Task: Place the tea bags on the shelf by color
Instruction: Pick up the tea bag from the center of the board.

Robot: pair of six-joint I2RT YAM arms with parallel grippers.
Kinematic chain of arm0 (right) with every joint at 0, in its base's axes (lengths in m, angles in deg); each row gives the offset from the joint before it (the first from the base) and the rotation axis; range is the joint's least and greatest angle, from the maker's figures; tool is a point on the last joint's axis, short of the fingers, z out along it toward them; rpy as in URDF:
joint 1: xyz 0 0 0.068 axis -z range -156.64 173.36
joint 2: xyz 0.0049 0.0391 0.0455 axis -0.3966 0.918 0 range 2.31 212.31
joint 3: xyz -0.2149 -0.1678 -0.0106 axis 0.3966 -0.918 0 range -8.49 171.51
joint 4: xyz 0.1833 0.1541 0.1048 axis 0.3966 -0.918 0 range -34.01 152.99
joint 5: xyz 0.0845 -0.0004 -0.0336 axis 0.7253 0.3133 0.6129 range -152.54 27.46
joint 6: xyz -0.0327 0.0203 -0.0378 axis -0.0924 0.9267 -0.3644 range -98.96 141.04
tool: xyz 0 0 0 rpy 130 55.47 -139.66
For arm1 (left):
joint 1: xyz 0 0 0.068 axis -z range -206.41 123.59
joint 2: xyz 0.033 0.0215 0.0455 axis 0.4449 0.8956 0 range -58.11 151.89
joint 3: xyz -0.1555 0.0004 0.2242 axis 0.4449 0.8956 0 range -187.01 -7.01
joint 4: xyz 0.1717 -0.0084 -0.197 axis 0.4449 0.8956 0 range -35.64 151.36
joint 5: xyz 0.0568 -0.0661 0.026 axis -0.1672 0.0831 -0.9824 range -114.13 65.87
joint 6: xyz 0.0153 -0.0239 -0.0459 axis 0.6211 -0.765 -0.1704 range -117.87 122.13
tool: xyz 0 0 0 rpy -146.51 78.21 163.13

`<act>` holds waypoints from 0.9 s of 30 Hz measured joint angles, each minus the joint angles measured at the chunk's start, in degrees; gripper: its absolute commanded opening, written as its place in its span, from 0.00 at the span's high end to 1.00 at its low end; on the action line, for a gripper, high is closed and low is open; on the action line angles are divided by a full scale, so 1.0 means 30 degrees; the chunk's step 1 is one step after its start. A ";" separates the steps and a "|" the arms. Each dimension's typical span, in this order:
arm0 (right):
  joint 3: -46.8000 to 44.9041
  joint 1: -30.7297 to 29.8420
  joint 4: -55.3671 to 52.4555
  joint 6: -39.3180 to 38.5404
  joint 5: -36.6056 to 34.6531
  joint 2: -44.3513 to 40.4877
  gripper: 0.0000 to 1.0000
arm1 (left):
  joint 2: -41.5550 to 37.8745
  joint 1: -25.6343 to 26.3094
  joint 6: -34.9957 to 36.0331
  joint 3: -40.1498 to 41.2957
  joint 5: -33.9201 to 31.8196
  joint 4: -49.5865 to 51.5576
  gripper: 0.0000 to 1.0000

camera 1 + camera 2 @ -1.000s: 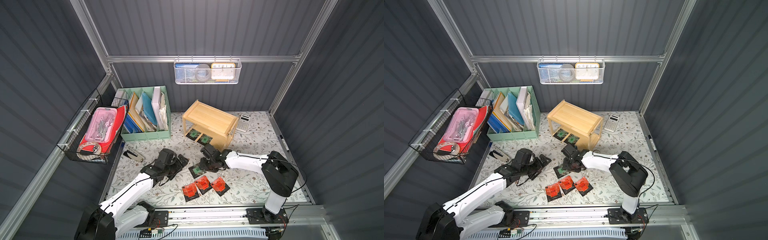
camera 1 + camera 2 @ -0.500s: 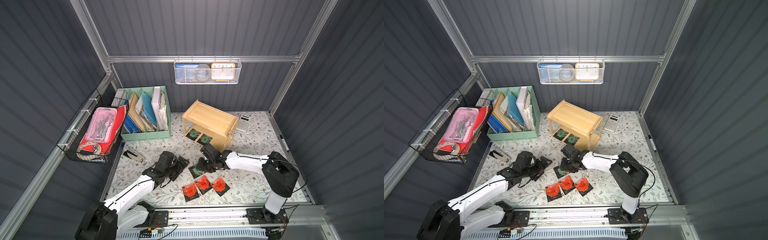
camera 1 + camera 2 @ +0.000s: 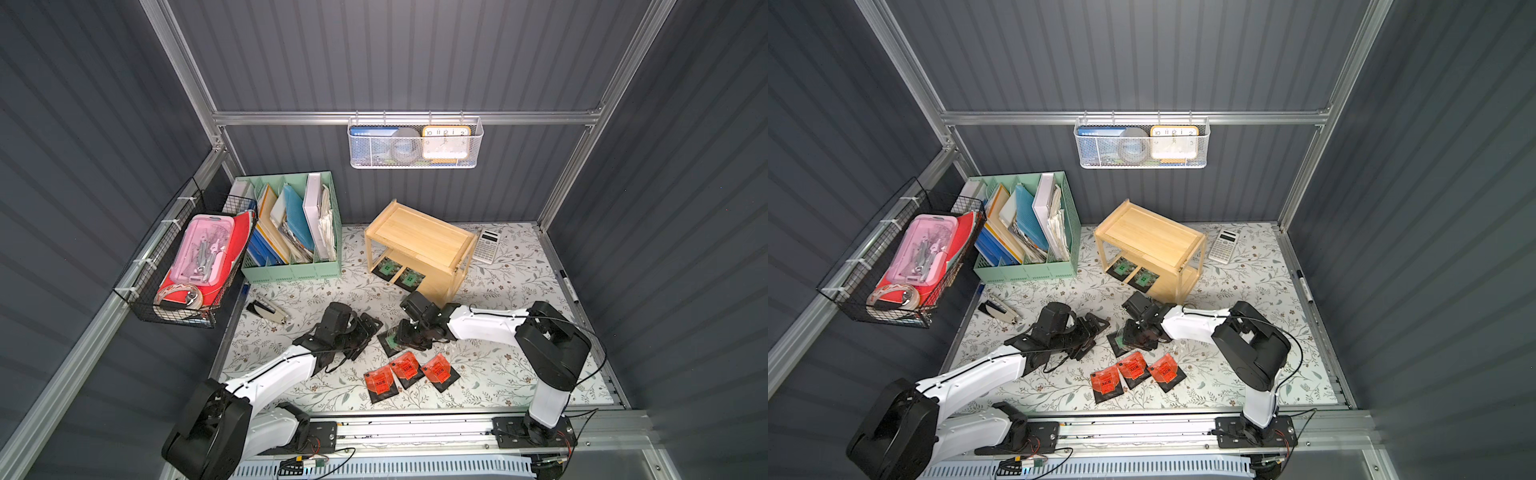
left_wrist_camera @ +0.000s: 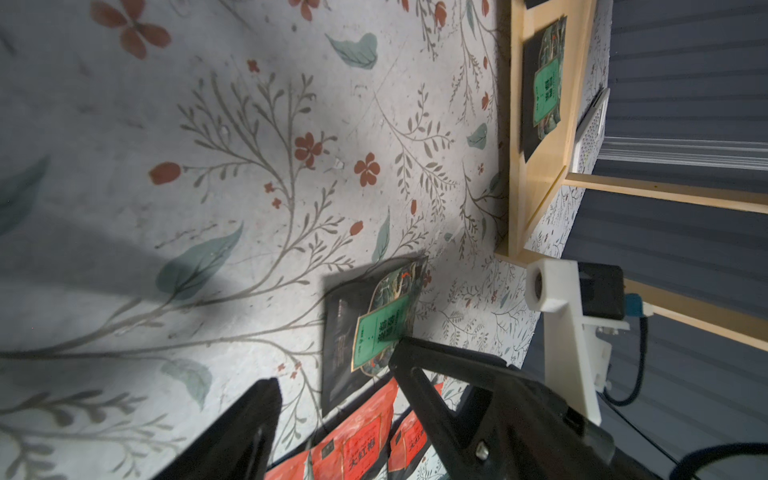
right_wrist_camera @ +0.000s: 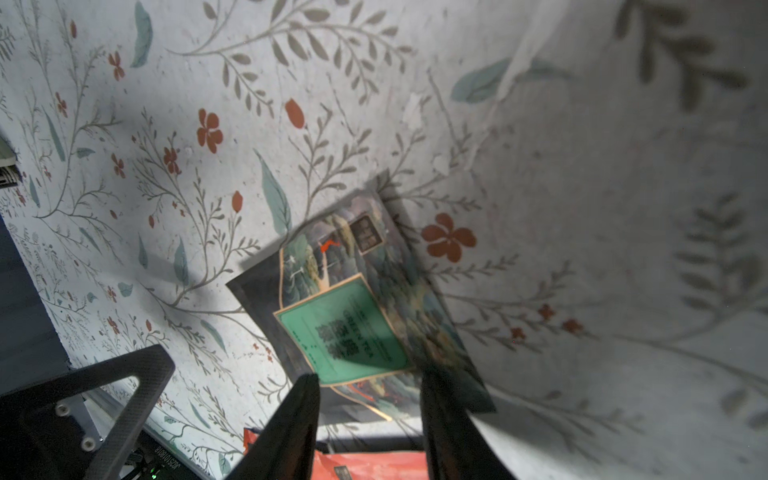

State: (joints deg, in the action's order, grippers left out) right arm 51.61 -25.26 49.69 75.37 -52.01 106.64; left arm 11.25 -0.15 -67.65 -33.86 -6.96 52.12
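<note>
**Third green tea bag under the right end effector**

In both top views: wooden shelf just above frame centre on the bench, with two green tea bags side by side on its lower board. Below the shelf, third green tea bag on the bench, partly hidden beneath the right end effector. Three red tea bags in a row just below that. Left end effector close beside the third green tea bag, on its left.

In the left wrist view: left end effector spread, gripping nothing. Third green tea bag at lower centre, shelf at upper right.

In the right wrist view: right end effector half spread, fingers astride the near edge of the third green tea bag. Cannot tell whether pinching it.
</note>
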 measured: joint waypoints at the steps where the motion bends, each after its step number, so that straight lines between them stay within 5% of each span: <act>1: 0.0000 0.0000 0.0007 0.0036 0.0000 0.0000 0.55 | 0.0182 0.0000 -0.0051 0.0029 0.0058 -0.0131 0.16; 27: 0.0000 0.0153 -0.0029 0.0372 0.0299 0.0022 0.55 | 0.4787 0.0787 -0.0452 0.0029 0.0714 -0.5450 0.32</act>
State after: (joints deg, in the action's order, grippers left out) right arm 51.61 -24.80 49.60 76.48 -51.12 106.71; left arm 25.61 2.21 -69.01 -33.77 -4.82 35.77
